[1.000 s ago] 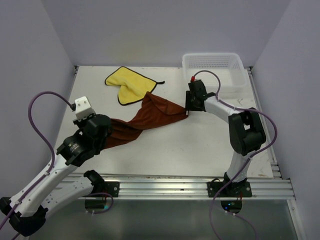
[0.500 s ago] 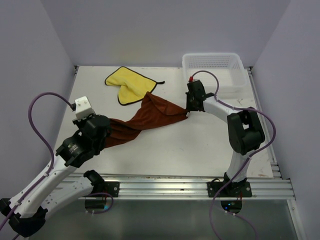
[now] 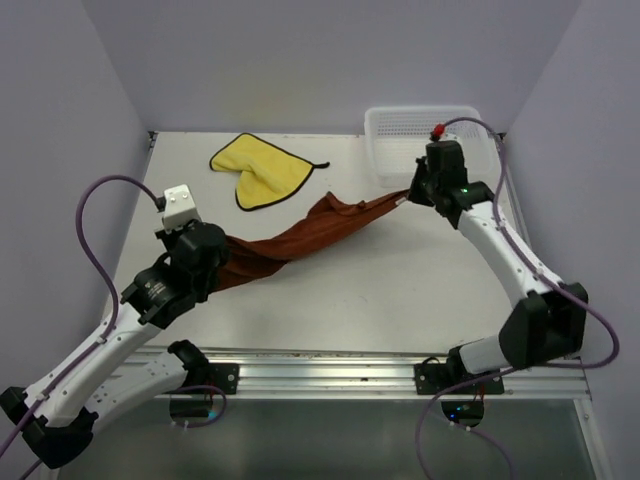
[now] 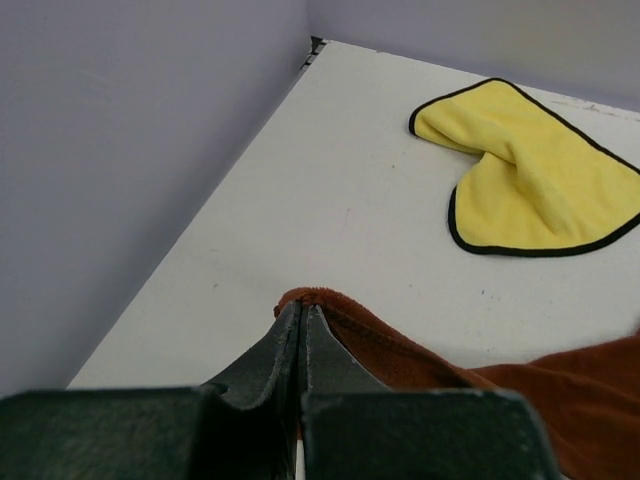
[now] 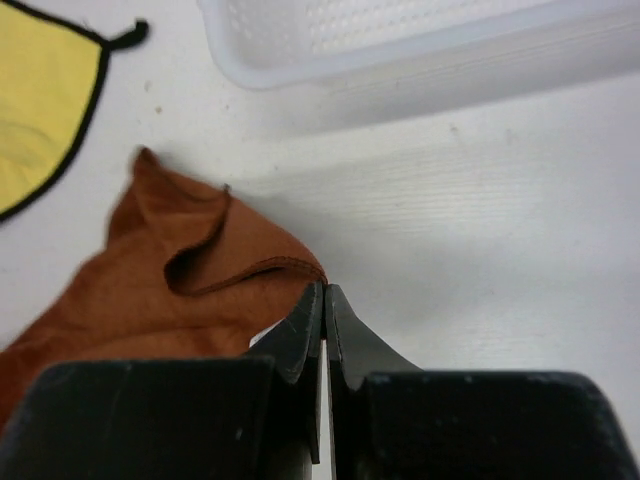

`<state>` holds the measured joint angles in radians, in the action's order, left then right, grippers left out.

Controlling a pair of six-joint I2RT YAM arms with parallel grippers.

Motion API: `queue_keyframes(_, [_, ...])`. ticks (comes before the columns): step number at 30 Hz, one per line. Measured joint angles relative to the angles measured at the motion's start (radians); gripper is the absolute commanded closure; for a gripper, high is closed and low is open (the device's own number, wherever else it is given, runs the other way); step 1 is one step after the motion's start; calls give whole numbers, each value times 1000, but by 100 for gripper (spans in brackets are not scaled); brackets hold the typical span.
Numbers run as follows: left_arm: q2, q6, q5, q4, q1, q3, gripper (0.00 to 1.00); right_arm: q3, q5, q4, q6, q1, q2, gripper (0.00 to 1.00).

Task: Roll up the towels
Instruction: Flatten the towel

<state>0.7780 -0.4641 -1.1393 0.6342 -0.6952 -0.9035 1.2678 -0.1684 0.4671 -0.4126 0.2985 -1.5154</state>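
Left pincer is clamping shut on one corner of the rust-brown towel, which is running rightward from its tips as a twisted band to the right pincer, itself pinching the opposite corner tight. Ahead and to the right of the left pincer, the yellow towel is lying crumpled on the table; the basket is sitting just beyond the right pincer. Spreading seems to be underway: both should be pulling evenly, untwisting the cloth, then lowering it flat, clear of both.
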Motion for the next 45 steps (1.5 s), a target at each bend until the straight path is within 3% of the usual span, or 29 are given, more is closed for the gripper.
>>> queue_keyframes(7, [80,58,0,-20,0,-48,100,53,-35,184,-39,-119,360,100])
queue_keyframes(15, [13,32,-22,1,0,-133,100,126,-105,422,-111,-150,535,100])
queue_keyframes(30, [-165,-86,106,141,0,-142,100,201,-115,696,-427,-150,673,100])
queue_keyframes(38, [-224,-112,212,148,0,-101,100,223,-102,763,-519,-150,694,100])
queue_keyframes(45, [-187,-161,192,153,0,-66,100,180,-113,765,-555,-150,665,100])
